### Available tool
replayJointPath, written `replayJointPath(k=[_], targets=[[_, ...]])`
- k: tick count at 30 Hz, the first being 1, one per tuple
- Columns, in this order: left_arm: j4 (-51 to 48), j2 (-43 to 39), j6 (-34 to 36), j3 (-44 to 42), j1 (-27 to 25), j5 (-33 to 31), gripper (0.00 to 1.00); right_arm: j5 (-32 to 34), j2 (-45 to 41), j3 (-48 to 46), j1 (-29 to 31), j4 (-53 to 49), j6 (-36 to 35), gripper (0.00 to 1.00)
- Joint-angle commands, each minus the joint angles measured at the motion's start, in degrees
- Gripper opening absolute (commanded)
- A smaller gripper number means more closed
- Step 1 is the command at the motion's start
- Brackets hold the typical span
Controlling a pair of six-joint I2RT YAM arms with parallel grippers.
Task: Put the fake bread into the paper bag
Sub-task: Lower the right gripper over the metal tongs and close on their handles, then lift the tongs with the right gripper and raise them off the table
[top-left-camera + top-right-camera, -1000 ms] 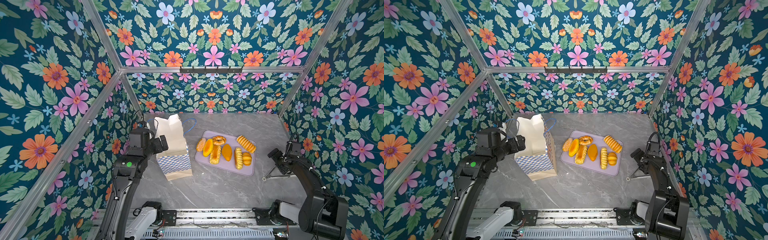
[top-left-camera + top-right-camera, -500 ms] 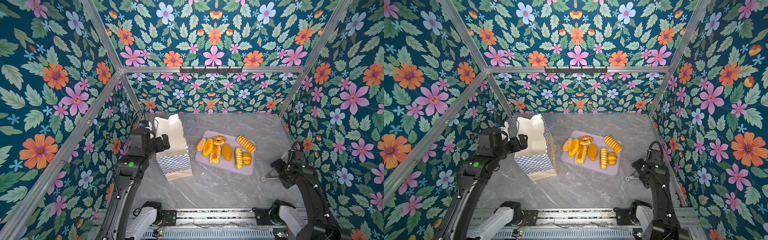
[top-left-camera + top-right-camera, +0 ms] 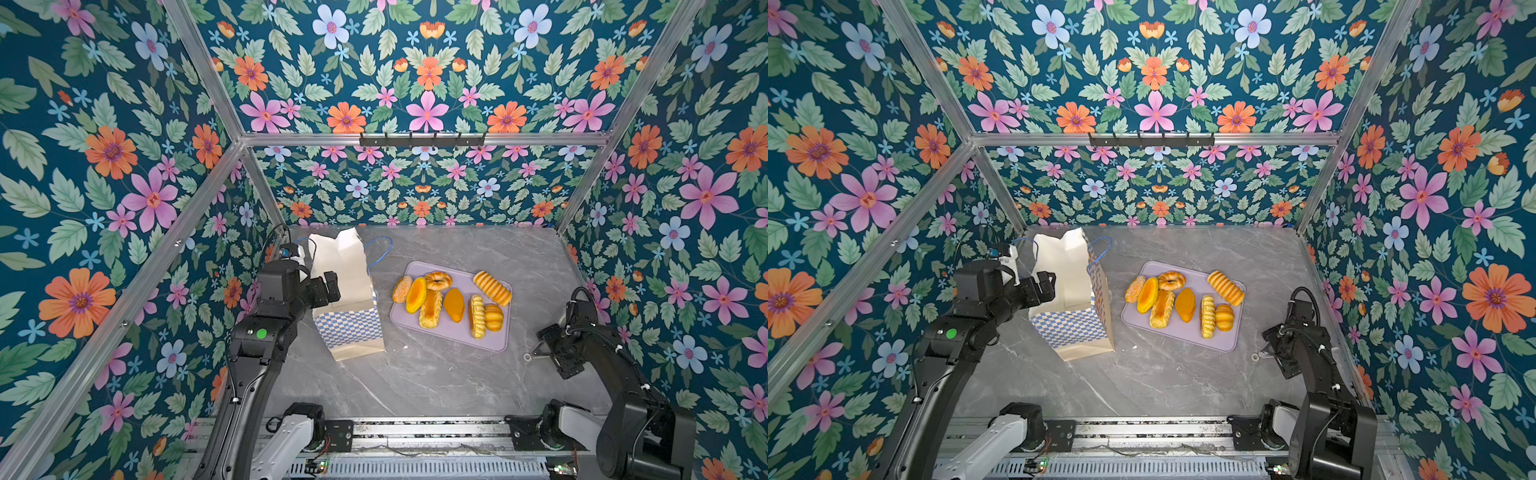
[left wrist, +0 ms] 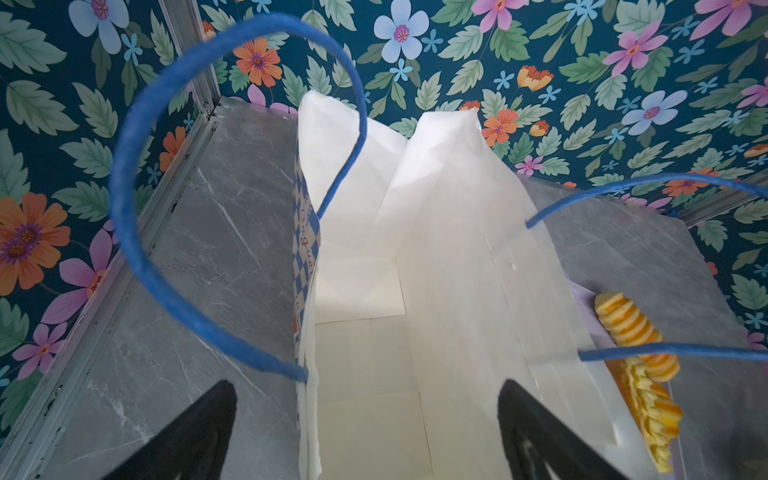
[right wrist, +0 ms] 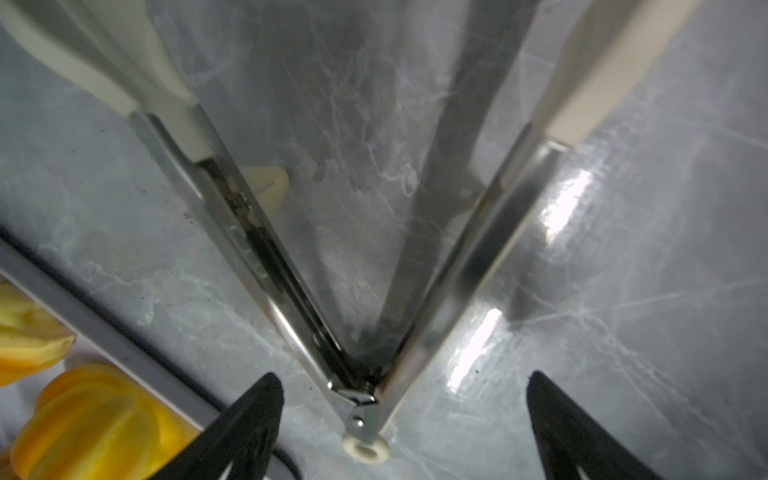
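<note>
Right fingers have dropped, spread, astride the tongs.

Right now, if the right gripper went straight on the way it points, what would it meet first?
The tongs: their hinge end lies right ahead of the right gripper, between its open jaws. How close it is I cannot tell; the table lies just beneath them.

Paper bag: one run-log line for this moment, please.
left tool open at paper bag rim | right tool open above tongs | fake bread all on tray
</note>
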Motion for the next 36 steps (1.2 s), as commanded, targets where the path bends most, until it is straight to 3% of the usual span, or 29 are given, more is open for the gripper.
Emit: replayJointPath(k=[1,16,21,30,36], targets=[[0.87,-0.18,0.47,-0.01,0.03,-1.15,1.0,2.46,3.09,1.68,1.68,2.67,1.61,0.93],[-0.1,-1.81,0.38,-0.9,-0.09,-3.28,1.0,9.07,17.51,7.19,2.63,3.93,3.66,0.91],[-0.34,-2.02,0.57,-0.98,-0.03,-3.38,1.0,9.26,21.27,9.56,2.61,3.53,2.84,0.82],[-0.62,-2.64,1.12,-1.08,-0.08,-3.9,1.0,8.68,17.14,6.63,2.86,6.58,1.74,0.7],[-0.58,-2.47,1.27,-1.0,0.01,-4.11,0.99,10.43,12.09,7.05,5.58,4.42,-3.16,0.63]])
